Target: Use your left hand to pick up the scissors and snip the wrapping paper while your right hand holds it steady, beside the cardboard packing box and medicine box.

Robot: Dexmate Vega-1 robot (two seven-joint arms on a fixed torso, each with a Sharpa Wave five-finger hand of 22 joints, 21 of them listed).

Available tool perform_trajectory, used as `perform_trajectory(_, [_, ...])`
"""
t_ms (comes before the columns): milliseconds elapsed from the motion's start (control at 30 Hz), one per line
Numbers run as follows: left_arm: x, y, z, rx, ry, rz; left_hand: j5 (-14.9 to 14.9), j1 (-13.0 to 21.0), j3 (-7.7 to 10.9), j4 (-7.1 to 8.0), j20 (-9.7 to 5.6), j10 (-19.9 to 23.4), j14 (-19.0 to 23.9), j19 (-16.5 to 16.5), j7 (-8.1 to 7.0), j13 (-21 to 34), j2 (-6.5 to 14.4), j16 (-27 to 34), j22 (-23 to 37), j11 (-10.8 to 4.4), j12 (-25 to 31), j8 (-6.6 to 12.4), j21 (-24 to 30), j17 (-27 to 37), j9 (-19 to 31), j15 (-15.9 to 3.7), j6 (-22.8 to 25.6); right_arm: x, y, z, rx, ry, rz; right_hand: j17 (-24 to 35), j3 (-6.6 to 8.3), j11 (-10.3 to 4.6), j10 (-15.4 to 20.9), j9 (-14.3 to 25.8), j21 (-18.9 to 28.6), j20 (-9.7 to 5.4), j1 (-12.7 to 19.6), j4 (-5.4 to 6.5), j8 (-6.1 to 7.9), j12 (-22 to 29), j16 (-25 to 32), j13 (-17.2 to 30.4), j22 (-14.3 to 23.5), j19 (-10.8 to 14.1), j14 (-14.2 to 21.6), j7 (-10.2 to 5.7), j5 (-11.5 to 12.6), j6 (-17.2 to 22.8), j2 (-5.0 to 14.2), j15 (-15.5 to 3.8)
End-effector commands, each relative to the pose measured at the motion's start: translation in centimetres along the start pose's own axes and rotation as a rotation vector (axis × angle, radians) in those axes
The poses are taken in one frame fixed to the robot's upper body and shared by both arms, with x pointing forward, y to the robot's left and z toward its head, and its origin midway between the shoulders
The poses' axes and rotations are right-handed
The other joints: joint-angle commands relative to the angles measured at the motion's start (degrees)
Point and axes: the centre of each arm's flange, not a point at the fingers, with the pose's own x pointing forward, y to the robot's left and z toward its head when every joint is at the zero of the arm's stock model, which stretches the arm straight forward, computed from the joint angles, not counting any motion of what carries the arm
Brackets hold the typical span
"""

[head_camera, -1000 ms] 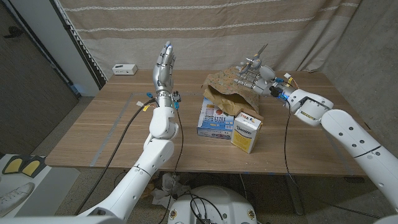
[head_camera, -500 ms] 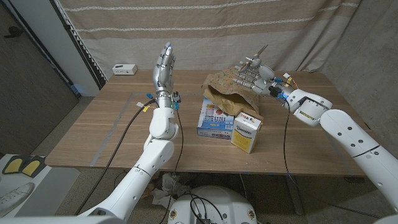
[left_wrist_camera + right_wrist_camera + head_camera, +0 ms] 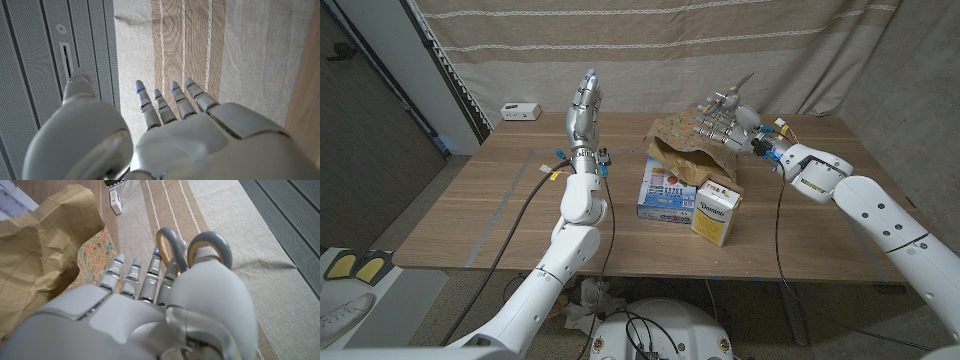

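Observation:
My right hand (image 3: 723, 126) hovers over the back of the crumpled brown wrapping paper (image 3: 682, 142) and holds the scissors (image 3: 732, 92), whose blades point up and away. The grey handle loops (image 3: 192, 247) show just past its fingers (image 3: 135, 277), and the paper (image 3: 42, 260) lies beside them with a floral side turned up. My left hand (image 3: 585, 104) stands raised above the table's middle left, fingers (image 3: 167, 102) straight, apart and holding nothing. A blue-and-white medicine box (image 3: 665, 190) and a cream carton box (image 3: 717, 211) stand in front of the paper.
A small white device (image 3: 520, 110) sits at the table's far left corner. Cables (image 3: 545, 172) trail over the wood near my left forearm. A striped curtain (image 3: 650, 50) hangs behind the table (image 3: 500, 220).
My right hand with the scissors has edged slightly to the left over the paper. The left hand has stayed raised in place.

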Motion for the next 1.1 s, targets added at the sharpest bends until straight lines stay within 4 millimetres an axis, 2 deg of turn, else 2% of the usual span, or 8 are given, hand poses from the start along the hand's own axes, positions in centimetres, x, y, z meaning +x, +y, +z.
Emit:
perform_trajectory(33, [-0.42,-0.25,0.08,0.001,0.003,-0.006,0.30,0.04,-0.21,-0.09,0.15,0.88,0.56,0.16,-0.11,0.09,0.52,0.53,0.08,-0.02,0.03,0.36,0.45,0.02,0.18,-5.20,0.71,-0.50,-0.22,-0.17,0.013,0.001,-0.009,0.16,-0.94,-1.58,2.86,2.81,0.34,-0.03,-0.96,0.28,1.44,0.91,0.71,0.79,-0.04,0.81,1.50,-0.06,0.60,-3.05,-0.49,-0.79])
perform_trajectory(133, [-0.50,-0.30,0.14,0.002,0.003,-0.006,0.31,0.06,-0.24,-0.10,0.16,0.94,0.64,0.19,-0.11,0.05,0.53,0.56,0.08,-0.02,0.03,0.40,0.46,0.01,0.18,-5.10,0.83,-0.67,-0.28,-0.22,0.014,-0.003,-0.011,0.21,-1.51,-1.54,4.59,5.50,0.25,-0.05,-1.56,0.53,3.29,1.72,0.86,1.42,-0.04,1.08,2.48,0.32,0.82,-4.11,-0.67,-1.21])
perform_trajectory(200, [-0.57,-0.32,0.17,0.003,0.004,-0.006,0.33,0.08,-0.27,-0.10,0.17,0.96,0.61,0.17,-0.11,0.00,0.55,0.54,0.08,-0.02,0.01,0.44,0.46,0.01,0.18,-5.19,0.94,-0.76,-0.31,-0.26,0.014,-0.004,-0.004,0.26,-1.90,-4.52,6.43,9.13,0.15,-0.13,-1.66,0.55,5.91,2.63,1.00,2.28,-0.04,1.33,3.45,0.41,1.19,-5.17,-0.59,-1.72])
perform_trajectory(433, [-0.84,-0.36,0.24,0.000,0.007,-0.005,0.37,0.12,-0.34,-0.10,0.29,1.08,0.67,0.13,-0.12,-0.11,0.61,0.55,0.08,0.02,0.01,0.52,0.46,0.00,0.18,-5.14,1.23,-1.07,-0.30,-0.38,0.013,-0.004,-0.008,0.48,-2.39,-5.76,7.44,15.24,-0.12,-0.03,-1.54,0.51,11.20,4.26,0.92,4.97,-0.02,1.24,4.10,0.19,1.67,-5.11,-0.10,-2.17])
perform_trajectory(667, [-1.15,-0.32,0.27,-0.002,0.006,-0.003,0.41,0.19,-0.42,-0.10,0.38,1.28,0.74,0.09,-0.14,-0.25,0.68,0.57,0.09,-0.08,0.02,0.59,0.46,0.00,0.17,-5.20,1.55,-1.18,-0.24,-0.45,0.010,-0.005,0.000,0.64,-2.79,-6.26,7.45,18.57,-0.27,0.38,-1.62,0.53,14.29,5.79,0.75,7.22,0.00,0.94,4.60,0.16,1.92,-4.83,-0.02,-2.24])
perform_trajectory(767, [-1.22,-0.31,0.32,0.002,0.005,0.000,0.42,0.20,-0.45,-0.09,0.40,1.32,0.75,0.09,-0.14,-0.28,0.69,0.57,0.09,-0.05,0.02,0.61,0.46,0.00,0.17,-5.18,1.61,-1.16,-0.21,-0.50,0.010,-0.003,0.000,0.74,-3.10,-6.38,7.10,21.57,-0.26,0.31,-1.49,0.45,17.57,7.07,0.58,9.28,0.01,1.01,4.92,0.25,2.11,-3.49,0.09,-2.27])
perform_trajectory(867, [-1.26,-0.29,0.33,0.002,0.007,0.003,0.43,0.21,-0.48,-0.09,0.40,1.37,0.75,0.08,-0.14,-0.32,0.72,0.57,0.10,-0.03,0.02,0.62,0.46,0.00,0.17,-5.18,1.70,-1.16,-0.26,-0.59,0.008,-0.002,-0.010,0.85,-3.37,-6.94,8.40,26.68,-0.15,0.43,-0.69,0.03,22.99,9.69,0.58,12.29,0.01,1.41,5.80,-0.14,2.43,-1.50,0.27,-2.90])
perform_trajectory(1100, [-1.33,-0.25,0.27,0.001,0.010,0.006,0.44,0.23,-0.52,-0.08,0.41,1.37,0.80,0.08,-0.14,-0.39,0.76,0.58,0.10,0.01,-0.01,0.65,0.47,0.00,0.17,-5.14,1.85,-1.18,-0.41,-0.68,0.011,-0.002,-0.028,1.80,-3.67,-9.49,11.78,31.67,-0.13,0.27,0.34,-0.21,27.70,15.51,2.09,18.46,0.00,1.99,10.06,-0.50,2.76,-2.54,1.00,-7.44])
